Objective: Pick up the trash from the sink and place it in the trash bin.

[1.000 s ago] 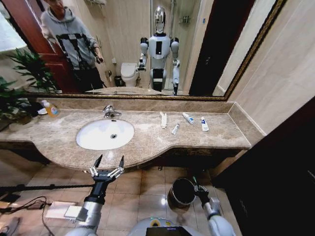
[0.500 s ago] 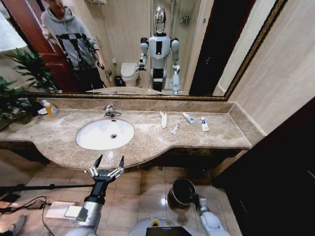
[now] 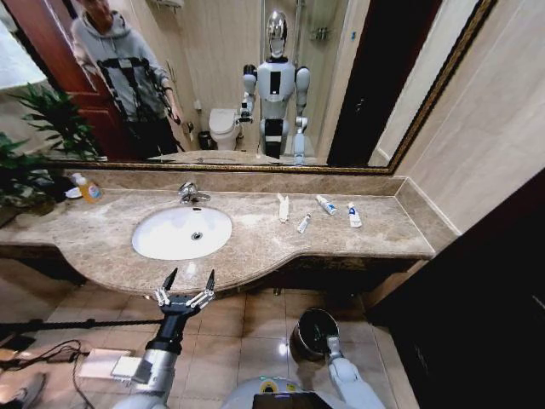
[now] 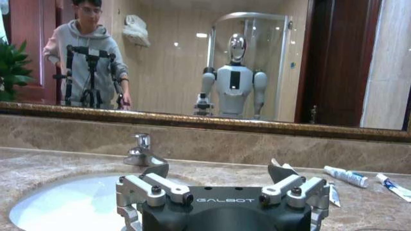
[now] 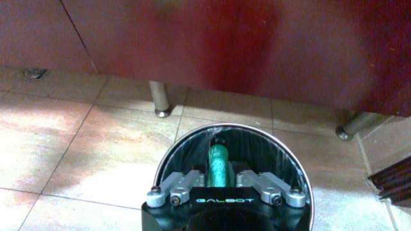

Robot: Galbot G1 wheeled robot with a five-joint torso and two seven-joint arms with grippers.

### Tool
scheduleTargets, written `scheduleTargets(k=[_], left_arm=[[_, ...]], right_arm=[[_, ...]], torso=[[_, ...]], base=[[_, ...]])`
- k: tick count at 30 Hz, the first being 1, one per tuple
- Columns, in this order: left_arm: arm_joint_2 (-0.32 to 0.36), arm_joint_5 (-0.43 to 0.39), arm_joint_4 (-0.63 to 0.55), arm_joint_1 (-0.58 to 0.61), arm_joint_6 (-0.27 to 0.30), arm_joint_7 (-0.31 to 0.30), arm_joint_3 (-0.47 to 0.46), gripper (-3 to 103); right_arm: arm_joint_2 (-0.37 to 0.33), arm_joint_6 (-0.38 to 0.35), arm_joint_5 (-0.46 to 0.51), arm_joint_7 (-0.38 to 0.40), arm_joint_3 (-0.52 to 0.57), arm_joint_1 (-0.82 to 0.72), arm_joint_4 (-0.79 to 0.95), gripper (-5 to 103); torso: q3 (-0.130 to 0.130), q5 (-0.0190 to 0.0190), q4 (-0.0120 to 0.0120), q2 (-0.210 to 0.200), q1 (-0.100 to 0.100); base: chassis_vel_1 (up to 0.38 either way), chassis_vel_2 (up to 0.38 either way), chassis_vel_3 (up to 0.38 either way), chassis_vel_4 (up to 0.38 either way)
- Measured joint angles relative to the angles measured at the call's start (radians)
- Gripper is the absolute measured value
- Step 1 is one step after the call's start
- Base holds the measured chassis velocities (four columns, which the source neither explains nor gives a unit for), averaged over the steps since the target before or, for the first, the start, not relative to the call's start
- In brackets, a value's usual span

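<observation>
1. Head view: the left gripper (image 3: 186,284) hung above the counter's front edge with jaws apart; four tubes (image 3: 316,211) lay scattered beyond the sink (image 3: 181,232).
2. Right wrist view: the right gripper (image 5: 219,180) clamped a green tube (image 5: 218,166) over the bin (image 5: 168,154); the tube pointed straight out from the jaws, its base hidden.

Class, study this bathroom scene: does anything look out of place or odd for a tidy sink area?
Yes. Four small white items lie scattered on the marble counter beside the sink, not binned. The right gripper holds a green tube over the trash bin.
</observation>
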Motion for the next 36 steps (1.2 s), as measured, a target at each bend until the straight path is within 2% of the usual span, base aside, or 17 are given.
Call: scheduleTargets(k=[1,4,5,7,9,10,13,14,16,17,18,20,24,26,28,30,36], left_arm=[[0.0,0.0,0.0,0.0,0.0,0.0,0.0,100],[0.0,0.0,0.0,0.0,0.0,0.0,0.0,100],[0.0,0.0,0.0,0.0,0.0,0.0,0.0,100],[0.0,0.0,0.0,0.0,0.0,0.0,0.0,100],[0.0,0.0,0.0,0.0,0.0,0.0,0.0,100],[0.0,0.0,0.0,0.0,0.0,0.0,0.0,100],[0.0,0.0,0.0,0.0,0.0,0.0,0.0,100],[0.0,0.0,0.0,0.0,0.0,0.0,0.0,100],[0.0,0.0,0.0,0.0,0.0,0.0,0.0,100],[0.0,0.0,0.0,0.0,0.0,0.0,0.0,100],[0.0,0.0,0.0,0.0,0.0,0.0,0.0,100],[0.0,0.0,0.0,0.0,0.0,0.0,0.0,100],[0.0,0.0,0.0,0.0,0.0,0.0,0.0,100],[0.0,0.0,0.0,0.0,0.0,0.0,0.0,100],[0.0,0.0,0.0,0.0,0.0,0.0,0.0,100],[0.0,0.0,0.0,0.0,0.0,0.0,0.0,100],[0.0,0.0,0.0,0.0,0.0,0.0,0.0,100]], right_arm=[[-0.002,0.0,-0.002,0.0,-0.001,0.006,-0.006,26],[-0.002,0.0,-0.003,-0.001,-0.001,0.013,-0.014,26],[-0.003,0.0,-0.003,-0.001,-0.001,0.015,-0.018,42],[-0.003,0.0,-0.003,-0.002,-0.001,0.016,-0.018,42],[-0.004,0.0,-0.003,-0.003,-0.001,0.01,-0.009,54],[-0.004,0.0,-0.003,-0.003,-0.001,0.01,-0.009,54],[-0.004,0.0,0.0,0.003,0.005,-0.021,0.043,70],[-0.004,0.0,0.0,0.003,0.005,-0.021,0.043,70],[-0.013,-0.007,0.026,0.02,0.01,-0.092,0.17,81],[-0.013,-0.007,0.026,0.02,0.01,-0.092,0.17,81],[-0.019,-0.009,0.034,0.023,0.014,-0.124,0.221,86],[-0.023,-0.004,0.054,0.033,0.038,-0.203,0.371,96],[-0.023,0.015,0.088,0.054,0.052,-0.273,0.495,100],[-0.026,0.07,0.092,0.073,0.064,-0.34,0.602,100],[-0.029,0.088,0.072,0.085,0.07,-0.367,0.646,100],[-0.028,0.133,-0.015,0.109,0.097,-0.411,0.731,100],[-0.013,0.141,-0.027,0.142,0.118,-0.503,0.907,100]], torso=[[0.0,0.0,0.0,0.0,0.0],[0.0,-0.0001,0.0,0.0,0.0],[0.0,0.0001,0.0,0.0,0.0],[0.0,0.0,0.0,0.0,0.0],[0.0,0.0,0.0,0.0,0.0],[0.0,0.0,0.0,0.0,0.0],[0.0,0.0001,0.0001,0.0,0.0],[0.0,0.0001,0.0001,0.0,0.0],[0.0,0.0002,0.0001,0.0,0.0],[0.0,0.0002,0.0001,0.0,0.0],[0.0,-0.0002,-0.0002,0.0,0.0],[0.0,0.0001,0.0,0.0,0.0],[0.0,-0.0003,-0.0002,0.0,0.0],[0.0,0.0002,-0.0001,0.0,0.0],[0.0,0.0001,-0.0001,0.0,0.0],[0.0,-0.0001,0.0,0.0,0.0],[0.0,-0.0002,0.0001,0.0,0.0]], base=[[0.0,0.0,0.0,0.0],[0.0,0.0,0.0,0.0],[0.0,0.0,0.0,0.0],[0.0,0.0,0.0,0.0],[0.0,0.0,0.0,0.0],[0.0,0.0,0.0,0.0],[0.0,0.0,0.0,0.0],[0.0,0.0,0.0,0.0],[0.0,0.0,0.0,0.0],[0.0,0.0,0.0,0.0],[0.0,0.0,0.0,0.0],[0.0,0.0,0.0,0.0],[0.0,0.0,0.0,0.0],[0.0,0.0,0.0,0.0],[0.0,0.0,0.0,0.0],[0.0,0.0,0.0,0.0],[0.0,0.0,0.0,0.0]])
